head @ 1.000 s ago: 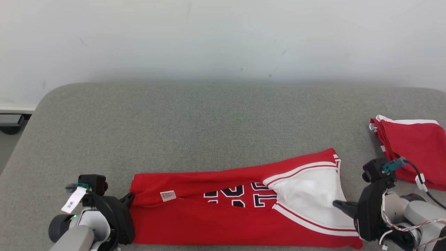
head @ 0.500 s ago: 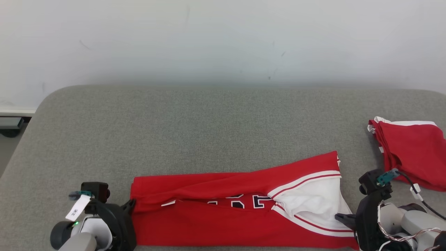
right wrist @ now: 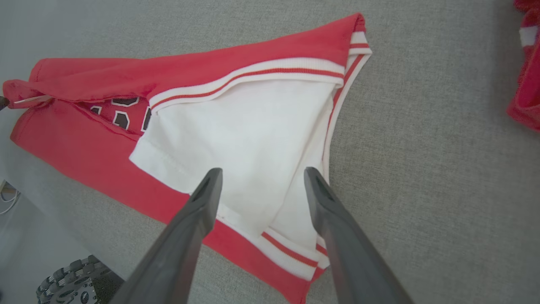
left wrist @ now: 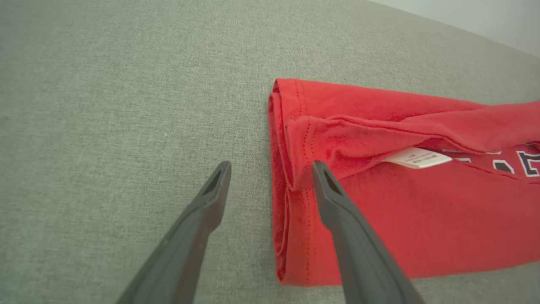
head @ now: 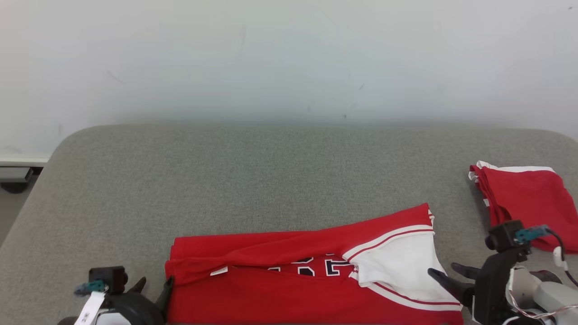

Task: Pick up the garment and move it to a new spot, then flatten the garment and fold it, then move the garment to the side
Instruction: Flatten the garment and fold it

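The garment [head: 289, 289] lies folded lengthwise along the near edge of the tabletop [head: 271, 180]. My left tool [left wrist: 272, 166] stands wide open, empty, at its left hem; my right tool [right wrist: 261, 171], equally open and empty, over its white end.

A red knit jersey garment with white striped trim [head: 289, 293] lies folded lengthwise into a long band along the near edge of the grey fabric-covered desk [head: 271, 180], its length running left to right. The far long edge is turned loosely over toward the near side, and black block characters outlined in white [head: 323, 266] show in the gap below it. At the left end the stitched hems are stacked unevenly, and a small white label [left wrist: 417, 157] peeks from under the fold there. The right end is wider and rumpled, with a slack white fabric panel [right wrist: 244, 139] edged in red-and-white stripes; its far corner angles away.
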`<state>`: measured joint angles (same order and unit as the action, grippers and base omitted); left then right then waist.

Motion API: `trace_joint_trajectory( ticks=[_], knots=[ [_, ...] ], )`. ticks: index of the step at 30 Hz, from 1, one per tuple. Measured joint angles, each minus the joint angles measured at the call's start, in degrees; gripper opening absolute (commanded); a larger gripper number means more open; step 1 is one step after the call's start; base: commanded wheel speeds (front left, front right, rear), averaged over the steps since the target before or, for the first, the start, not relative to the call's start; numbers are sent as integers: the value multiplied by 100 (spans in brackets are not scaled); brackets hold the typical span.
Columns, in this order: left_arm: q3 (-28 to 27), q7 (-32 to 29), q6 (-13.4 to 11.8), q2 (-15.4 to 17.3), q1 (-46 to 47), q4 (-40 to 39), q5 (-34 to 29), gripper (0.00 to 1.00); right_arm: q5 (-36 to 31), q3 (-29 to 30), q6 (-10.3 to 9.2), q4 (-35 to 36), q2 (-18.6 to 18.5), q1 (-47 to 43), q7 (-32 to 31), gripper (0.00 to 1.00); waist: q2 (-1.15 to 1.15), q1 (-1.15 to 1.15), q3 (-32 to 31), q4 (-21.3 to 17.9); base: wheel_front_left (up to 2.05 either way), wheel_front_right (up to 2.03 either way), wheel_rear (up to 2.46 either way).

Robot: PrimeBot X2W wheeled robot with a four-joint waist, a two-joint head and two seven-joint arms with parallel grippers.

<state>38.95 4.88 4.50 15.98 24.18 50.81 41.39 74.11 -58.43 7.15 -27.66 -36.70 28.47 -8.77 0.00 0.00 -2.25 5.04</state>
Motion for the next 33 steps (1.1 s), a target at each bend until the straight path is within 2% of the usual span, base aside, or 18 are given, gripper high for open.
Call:
trace_joint_trajectory(
  ticks=[4,9,22,30,33],
  knots=[
    [-124,361,-156,48,-200,-216,0,100,1,138,-26,133,-160,-204,327,100,0,0,-99,-16,0,0,0],
    [-194,782,-352,64,-497,-530,-2,100,25,308,-196,256,-207,-462,782,100,0,0,-196,-23,0,0,0],
    [-356,931,-960,112,-1395,-1653,-231,100,58,493,-570,514,-193,-977,1604,100,0,0,-323,-57,0,0,0],
    [-584,938,-1107,248,-1836,-2504,-517,100,-78,525,-870,522,-169,-1055,1890,100,0,0,-340,-52,0,0,0],
    [-714,938,-1131,265,-2004,-2804,-583,100,-90,538,-927,486,-123,-1044,1940,100,0,0,-338,-45,0,0,0]
  ],
)
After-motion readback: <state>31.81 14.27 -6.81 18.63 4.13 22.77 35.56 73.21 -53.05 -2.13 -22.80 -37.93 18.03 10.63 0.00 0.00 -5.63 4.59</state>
